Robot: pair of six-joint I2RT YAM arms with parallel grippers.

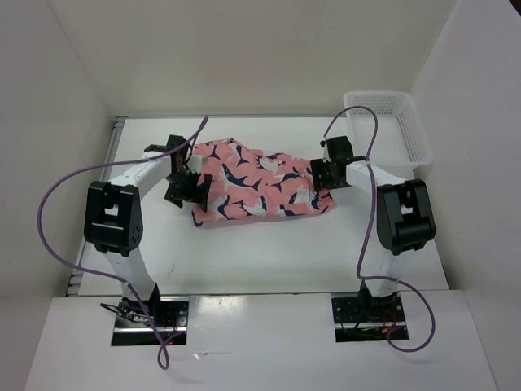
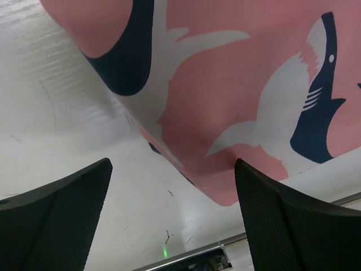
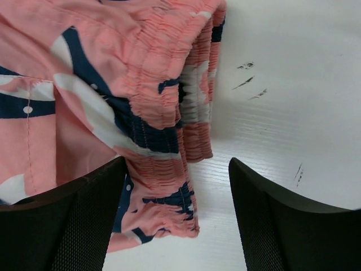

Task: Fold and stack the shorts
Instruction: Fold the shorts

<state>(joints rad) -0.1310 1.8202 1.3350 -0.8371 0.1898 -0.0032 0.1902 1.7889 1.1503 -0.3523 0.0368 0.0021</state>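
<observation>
Salmon-pink shorts (image 1: 260,183) mid-worktop (image 1: 244,252), long axis toward left and right edges; left hand (image 1: 191,189) at hem end, right hand (image 1: 320,175) at waistband end; both wide, empty.

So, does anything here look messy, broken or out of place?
Nothing broken or spilled. The shorts lie slightly slanted on the table, their elastic waistband bunched unevenly by the right gripper. A few dark scuff marks mar the tabletop beside that waistband.
</observation>
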